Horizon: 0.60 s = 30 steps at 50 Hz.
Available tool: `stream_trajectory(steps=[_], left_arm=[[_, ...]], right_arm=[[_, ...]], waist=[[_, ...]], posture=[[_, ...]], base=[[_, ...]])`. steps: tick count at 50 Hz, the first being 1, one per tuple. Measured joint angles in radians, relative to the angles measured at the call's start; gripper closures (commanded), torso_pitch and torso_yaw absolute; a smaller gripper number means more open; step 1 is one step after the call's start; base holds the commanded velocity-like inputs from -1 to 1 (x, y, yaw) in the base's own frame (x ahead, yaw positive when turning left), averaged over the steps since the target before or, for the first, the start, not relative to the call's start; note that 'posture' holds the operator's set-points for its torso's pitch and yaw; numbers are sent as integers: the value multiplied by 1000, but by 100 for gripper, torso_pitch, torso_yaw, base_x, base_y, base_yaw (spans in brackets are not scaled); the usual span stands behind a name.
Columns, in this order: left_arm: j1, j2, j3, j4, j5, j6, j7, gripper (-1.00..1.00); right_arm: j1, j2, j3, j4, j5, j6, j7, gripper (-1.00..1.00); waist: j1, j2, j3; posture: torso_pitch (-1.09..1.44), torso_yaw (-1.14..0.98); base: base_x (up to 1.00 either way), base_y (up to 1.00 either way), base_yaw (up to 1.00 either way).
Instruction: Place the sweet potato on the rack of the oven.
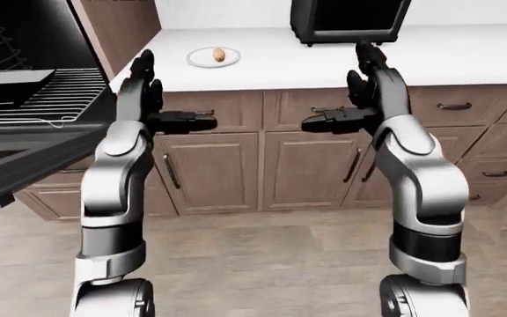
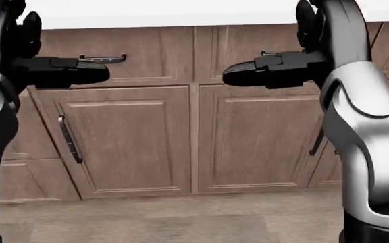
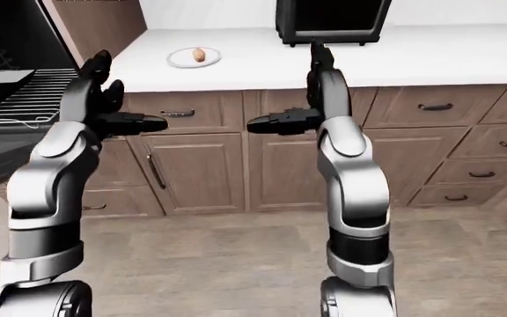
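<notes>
The sweet potato [image 1: 219, 54] lies on a small white plate [image 1: 202, 59] on the white counter [image 1: 465, 56], towards the top left of the left-eye view. Both hands are raised in front of the cabinets, well below and short of the plate. My left hand [image 1: 164, 99] is open, fingers pointing up and thumb pointing right, holding nothing. My right hand [image 1: 341, 92] is open in mirror pose and is empty too. The open oven fills the far left, its wire rack [image 1: 59, 99] pulled out and level.
The oven door [image 1: 24, 165] hangs open at the left, lower than the rack. A dark tray [image 1: 7, 79] sits on the rack's left part. A black appliance [image 1: 350, 20] stands on the counter above my right hand. Wooden cabinet doors [image 2: 134, 142] and drawers face me.
</notes>
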Motion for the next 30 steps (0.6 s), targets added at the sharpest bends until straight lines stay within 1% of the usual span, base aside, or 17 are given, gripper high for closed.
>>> stream_trajectory(steps=[3, 7, 11, 15, 17, 20, 25, 27, 30], left_arm=[[-26, 20, 3, -34, -4, 34, -9, -100], [-53, 29, 14, -64, -5, 71, -11, -100], [-64, 42, 28, -103, -20, 129, 7, -100], [-75, 63, 43, -174, -44, 192, 24, -100], [-82, 71, 50, -195, -57, 202, 33, -100], [-84, 77, 49, -196, -68, 215, 46, -100], [-90, 86, 48, -222, -79, 219, 53, -100], [-89, 83, 43, -217, -79, 211, 53, -100], [-90, 76, 32, -220, -84, 219, 49, -100]], right_arm=[[-33, -7, -4, 0, 28, 12, -10, -100], [-86, -41, -29, 18, 80, 55, -25, -100], [-96, -62, -47, -55, 128, 97, -55, -100], [-93, -69, -42, -113, 173, 130, -76, -100], [-92, -72, -34, -124, 189, 142, -83, -100], [-95, -74, -27, -126, 209, 165, -88, -100], [-103, -84, -34, -145, 225, 159, -93, -100], [-103, -88, -39, -146, 228, 156, -97, -100], [-99, -95, -50, -142, 230, 158, -105, -100]], waist=[[0, 0, -2], [3, 2, 4], [2, 0, 11], [0, -2, 17], [1, -1, 18], [2, 3, 8], [1, -3, 1], [-2, 1, 4], [-10, 21, 15]], posture=[[0, 0], [0, 0], [0, 0], [0, 0], [0, 0], [0, 0], [0, 0], [0, 0], [0, 0]], base=[[0, 0, 0], [0, 0, 0], [0, 0, 0], [2, 0, 0], [5, 0, 0], [7, 0, 0], [8, 0, 0], [12, 0, 0], [18, 0, 0]])
